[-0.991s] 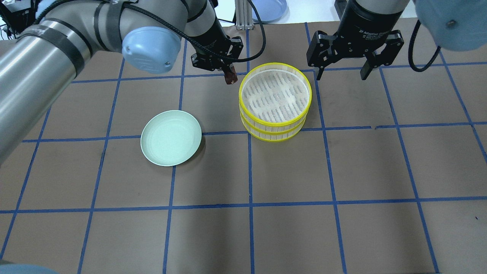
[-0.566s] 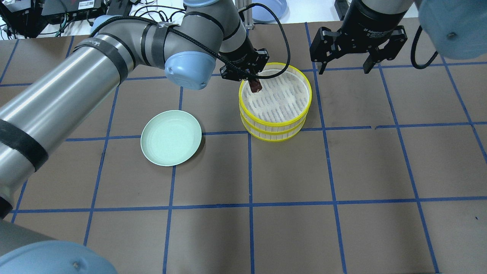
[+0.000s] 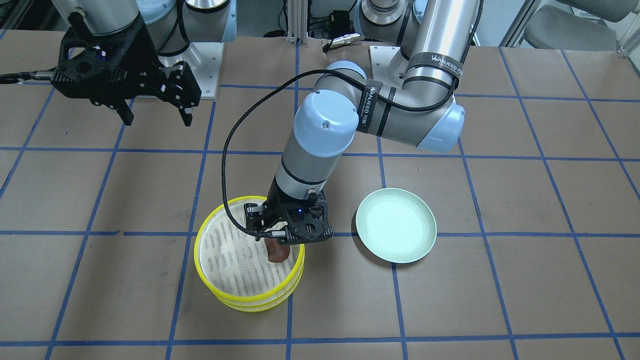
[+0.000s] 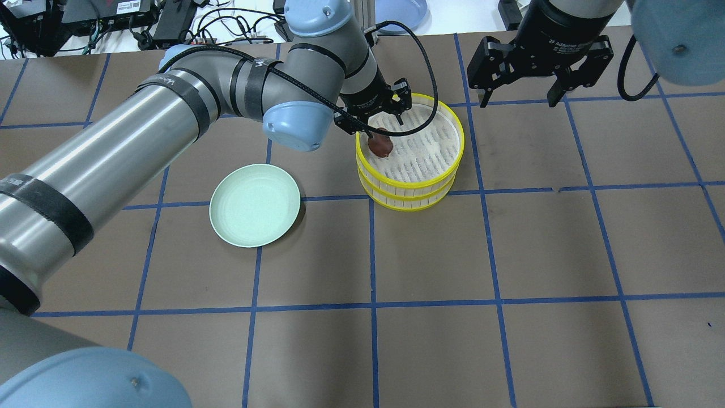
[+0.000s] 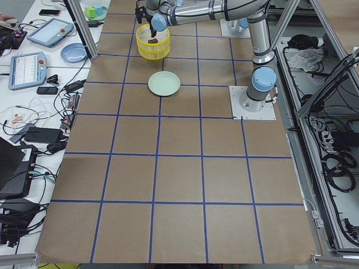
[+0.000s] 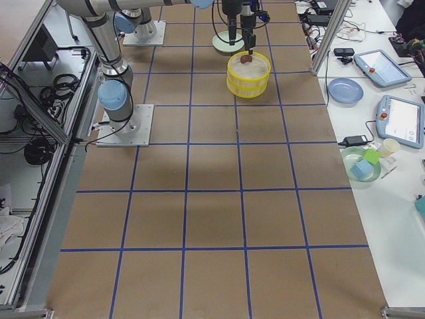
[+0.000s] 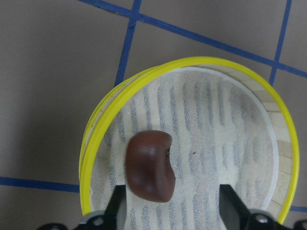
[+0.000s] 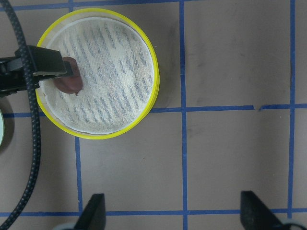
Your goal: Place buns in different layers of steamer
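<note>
This is looking like a robotics lab: robot arms (image 5: 261, 50) are standing bolted to a table (image 5: 179, 179) papered in brown and gridded with blue tape (image 5: 159, 154), while teach pendants (image 6: 402, 119) and loose cables (image 5: 39, 109) are lying on benches beside aluminium posts (image 5: 83, 28).

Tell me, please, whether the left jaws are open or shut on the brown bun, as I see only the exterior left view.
Observer: The left jaws are open; the brown bun lies on the liner between them.
Operator: Where in the steamer is it?
Observer: In the top tray of the steamer, at the side nearer the green plate.
Operator: And the right jaws?
Observer: Open, with nothing between them.
</note>
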